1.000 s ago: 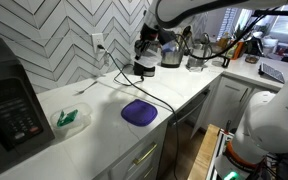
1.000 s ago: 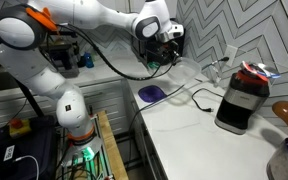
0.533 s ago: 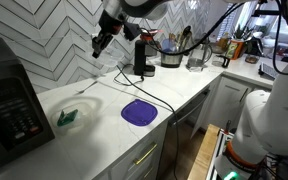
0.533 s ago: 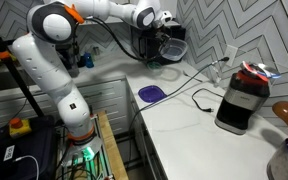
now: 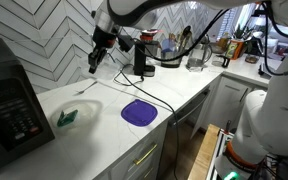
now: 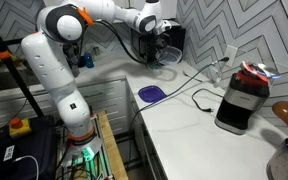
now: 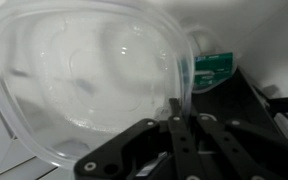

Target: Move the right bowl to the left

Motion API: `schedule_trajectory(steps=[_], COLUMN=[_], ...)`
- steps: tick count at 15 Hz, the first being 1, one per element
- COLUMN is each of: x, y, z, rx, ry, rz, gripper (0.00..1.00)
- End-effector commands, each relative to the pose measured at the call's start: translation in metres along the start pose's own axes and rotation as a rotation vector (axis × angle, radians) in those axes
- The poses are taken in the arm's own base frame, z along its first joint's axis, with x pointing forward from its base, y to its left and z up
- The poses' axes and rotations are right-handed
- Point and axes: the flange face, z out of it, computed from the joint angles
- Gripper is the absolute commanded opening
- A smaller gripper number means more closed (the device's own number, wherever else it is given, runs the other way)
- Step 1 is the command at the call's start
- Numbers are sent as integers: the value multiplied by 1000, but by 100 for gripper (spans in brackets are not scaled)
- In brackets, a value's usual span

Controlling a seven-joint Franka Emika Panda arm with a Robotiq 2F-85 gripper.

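Above the counter (image 5: pixel 104 135), close to the tiled wall, the gripper (image 5: pixel 93 62) held the bowl (image 7: pixel 79 85) by its rim, fingers (image 7: pixel 171 125) pressed nearly together on it. Wrist view showed the bowl filling most of the frame, a green object (image 7: pixel 212 68) past its edge.

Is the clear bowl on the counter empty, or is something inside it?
Something is inside it: a green object. In the wrist view the held bowl shows nothing inside its see-through walls; the green object lies outside its rim.
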Motion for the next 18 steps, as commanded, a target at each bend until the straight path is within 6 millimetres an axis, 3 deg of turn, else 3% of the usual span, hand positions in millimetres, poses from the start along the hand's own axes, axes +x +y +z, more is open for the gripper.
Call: schedule_trajectory(steps=[1, 5, 8, 9, 10, 13, 14, 18], x=[-4, -34, -52, -42, -44, -43, -42, -53], y=[-13, -9, 3, -3, -1, -2, -8, -34], z=[48, 72, 68, 76, 75, 76, 75, 78], rx=[65, 53, -25, 17, 11, 12, -13, -37], ry=[-144, -352, -483, -425, -433, -431, -444, -440], rz=[-122, -227, -314, -256, -260, -261, -344, -582], gripper=[2, 2, 2, 2, 7, 7, 2, 2])
